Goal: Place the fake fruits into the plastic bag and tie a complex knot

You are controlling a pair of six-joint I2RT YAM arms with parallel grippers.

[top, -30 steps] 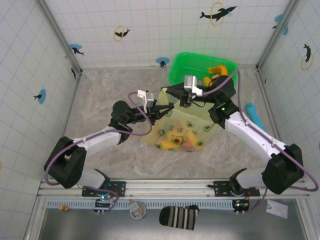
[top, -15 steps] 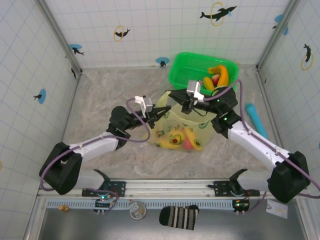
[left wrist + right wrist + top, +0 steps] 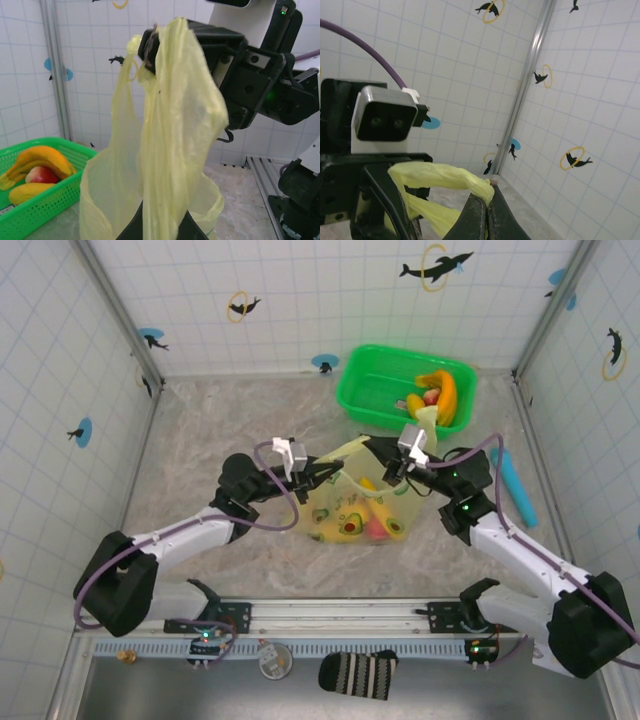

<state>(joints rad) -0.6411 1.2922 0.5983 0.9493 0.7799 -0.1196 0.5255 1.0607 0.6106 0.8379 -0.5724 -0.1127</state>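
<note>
— Top view first: what moved?
— Mainly the right gripper, which drew away to the right. The left gripper (image 3: pixel 322 472) and right gripper (image 3: pixel 378 447) now stand farther apart, clear of the green basket (image 3: pixel 372 390). The handles of the plastic bag (image 3: pixel 350 502) are stretched between them. The fake fruits (image 3: pixel 378 522) lie inside it.
— Left wrist?
— Its jaws seem closed on a handle strip (image 3: pixel 175 125), though the film hides the tips. The strip rises to the right gripper, which is clamped on its top.
— Right wrist?
— The fingers are pinched shut on a twisted strip (image 3: pixel 440 177). Tying looks under way, and I judge the knot not yet formed.
</note>
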